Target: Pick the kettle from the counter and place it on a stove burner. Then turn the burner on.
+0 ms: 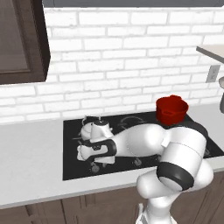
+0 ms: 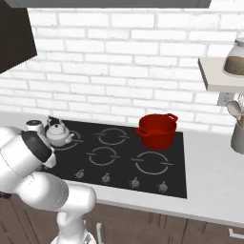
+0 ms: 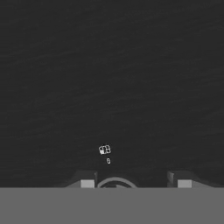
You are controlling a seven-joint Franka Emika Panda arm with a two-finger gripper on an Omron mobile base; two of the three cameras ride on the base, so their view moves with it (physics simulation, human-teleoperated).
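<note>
The silvery-white kettle (image 1: 97,128) (image 2: 58,132) stands upright on the rear-left ring of the black cooktop (image 1: 131,168) (image 2: 119,145), with no hand on it. The largest burner ring (image 2: 152,163) lies bare at the front right. My gripper (image 1: 97,162) (image 3: 135,183) points down at the cooktop's front-left corner, in front of the kettle. It is open, its fingertips (image 3: 87,183) wide apart. A round control knob (image 3: 116,180) sits low between them, with a small white burner icon (image 3: 105,150) printed just beyond it. The pale grey counter (image 1: 30,153) (image 2: 214,167) flanks the cooktop.
A red pot (image 1: 171,109) (image 2: 157,129) with side handles sits on the rear-right burner. More knobs (image 2: 135,181) line the cooktop's front edge. A shelf with a jar (image 2: 237,57) and a utensil holder (image 2: 237,136) are at the right, a dark cabinet (image 1: 22,39) at the upper left.
</note>
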